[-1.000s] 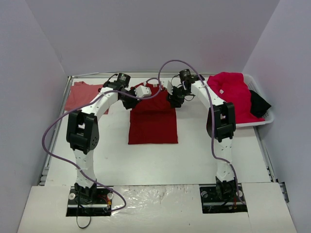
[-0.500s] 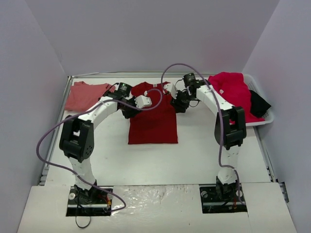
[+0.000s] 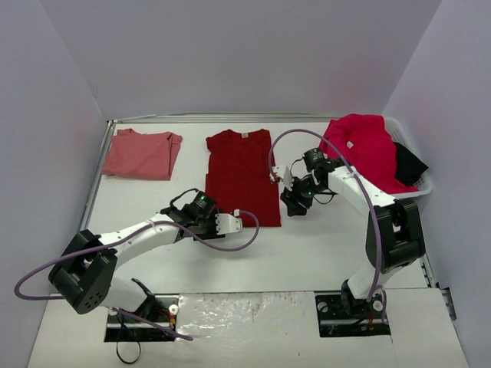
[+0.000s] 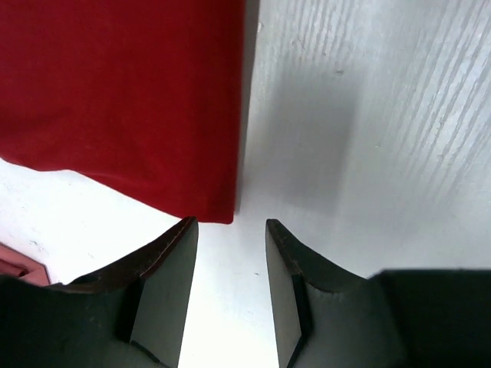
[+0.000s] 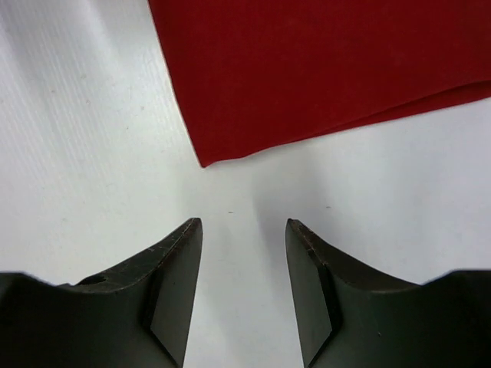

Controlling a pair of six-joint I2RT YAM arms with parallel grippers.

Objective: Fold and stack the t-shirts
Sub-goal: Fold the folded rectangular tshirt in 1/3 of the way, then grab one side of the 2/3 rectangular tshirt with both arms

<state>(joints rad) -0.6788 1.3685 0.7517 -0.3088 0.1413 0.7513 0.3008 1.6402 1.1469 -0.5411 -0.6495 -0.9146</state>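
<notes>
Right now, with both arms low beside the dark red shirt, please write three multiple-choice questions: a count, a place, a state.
1. How many t-shirts lie on the white table outside the white plastic basket? A) one B) two C) three
2. Where is the faded salmon-pink cloth t-shirt? A) far left of the table B) in the basket C) at the near edge
3. How are the left gripper and the right gripper? A) both open, empty B) both shut on cloth C) one shut
Key: 1 B, the salmon one and the dark crimson cloth t-shirt; the raspberry pink-red t-shirt is in the basket. 2 A, seen from above. 3 A, each gap shows only table.
</notes>
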